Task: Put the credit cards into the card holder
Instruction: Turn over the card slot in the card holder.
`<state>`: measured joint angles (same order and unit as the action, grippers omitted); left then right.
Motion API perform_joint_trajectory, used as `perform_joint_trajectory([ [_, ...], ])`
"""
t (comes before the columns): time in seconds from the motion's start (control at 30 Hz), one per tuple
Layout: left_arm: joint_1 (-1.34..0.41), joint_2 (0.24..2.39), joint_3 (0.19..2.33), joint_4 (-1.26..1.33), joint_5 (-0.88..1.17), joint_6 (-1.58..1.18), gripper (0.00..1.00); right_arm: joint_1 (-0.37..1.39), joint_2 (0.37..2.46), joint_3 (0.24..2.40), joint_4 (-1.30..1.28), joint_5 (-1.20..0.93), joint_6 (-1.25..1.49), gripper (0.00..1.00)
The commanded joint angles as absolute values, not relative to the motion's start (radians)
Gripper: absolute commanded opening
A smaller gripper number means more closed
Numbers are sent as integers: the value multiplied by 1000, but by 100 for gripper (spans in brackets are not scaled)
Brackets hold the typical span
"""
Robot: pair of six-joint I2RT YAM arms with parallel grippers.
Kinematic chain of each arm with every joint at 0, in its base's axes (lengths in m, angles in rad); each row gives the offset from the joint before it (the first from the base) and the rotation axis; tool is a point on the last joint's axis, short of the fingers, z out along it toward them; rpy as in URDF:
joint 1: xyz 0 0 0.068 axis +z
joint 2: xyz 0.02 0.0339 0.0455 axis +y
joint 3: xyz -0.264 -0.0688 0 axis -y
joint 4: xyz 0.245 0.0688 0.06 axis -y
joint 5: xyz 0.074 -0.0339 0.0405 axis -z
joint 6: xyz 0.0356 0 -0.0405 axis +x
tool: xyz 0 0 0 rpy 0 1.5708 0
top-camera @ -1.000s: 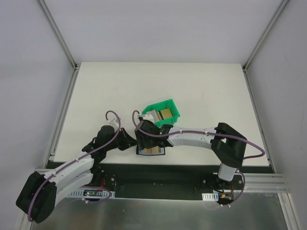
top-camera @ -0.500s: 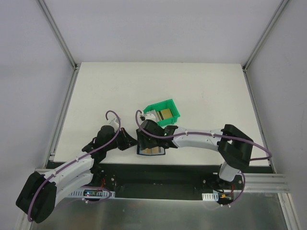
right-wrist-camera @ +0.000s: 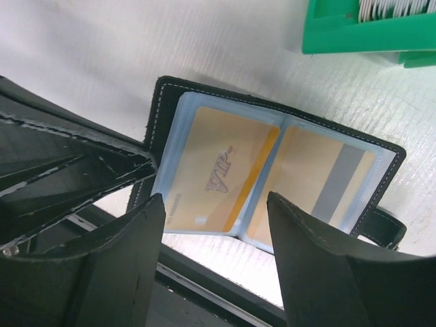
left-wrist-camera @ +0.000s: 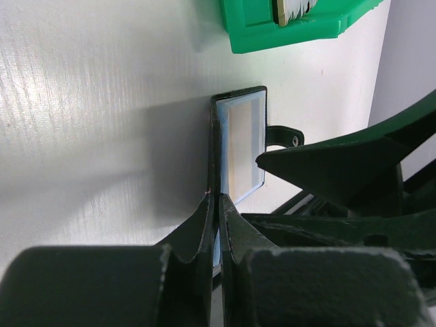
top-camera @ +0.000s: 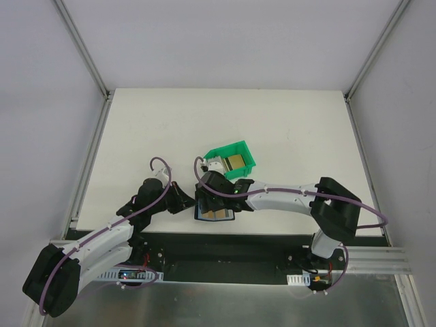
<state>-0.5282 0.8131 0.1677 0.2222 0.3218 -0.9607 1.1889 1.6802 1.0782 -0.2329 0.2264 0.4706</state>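
The black card holder (right-wrist-camera: pixel 170 92) lies open near the table's front edge, also seen from above (top-camera: pixel 215 214). Its bluish-grey sleeves hold two gold credit cards: one marked VIP (right-wrist-camera: pixel 218 174) and one with a grey stripe (right-wrist-camera: pixel 327 180). My left gripper (left-wrist-camera: pixel 218 199) is shut on the holder's left edge (left-wrist-camera: pixel 216 146), and it also shows in the top view (top-camera: pixel 184 203). My right gripper (right-wrist-camera: pixel 216 199) is open and empty, hovering just above the open holder, also in the top view (top-camera: pixel 212 194). More cards (top-camera: pixel 235 162) stand in a green bin.
The green plastic bin (top-camera: pixel 244 149) stands just behind the holder, with white card edges (right-wrist-camera: pixel 395 7) showing in it. It also shows in the left wrist view (left-wrist-camera: pixel 272 30). The table's front edge and a black rail (top-camera: pixel 225 242) lie right beside the holder.
My right gripper has shifted slightly toward the near edge over the open holder, and its elbow has swung right. The left arm and the holder have stayed put.
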Motion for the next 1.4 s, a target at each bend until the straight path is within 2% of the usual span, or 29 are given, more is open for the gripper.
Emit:
perform_joint_trajectory([
  [0.0, -520, 801, 178, 249, 331, -969, 0, 1184, 1710, 1123, -235, 209, 480, 64],
  [0.77, -520, 811, 179, 249, 333, -965, 0, 1186, 1724, 1141, -225, 189, 477, 65],
  [1.1, -522, 807, 184, 250, 334, -968, 0, 1200, 1819, 1244, -377, 222, 474, 66],
  [1.37, -522, 804, 178, 250, 331, -968, 0, 1209, 1812, 1261, -411, 262, 462, 59],
])
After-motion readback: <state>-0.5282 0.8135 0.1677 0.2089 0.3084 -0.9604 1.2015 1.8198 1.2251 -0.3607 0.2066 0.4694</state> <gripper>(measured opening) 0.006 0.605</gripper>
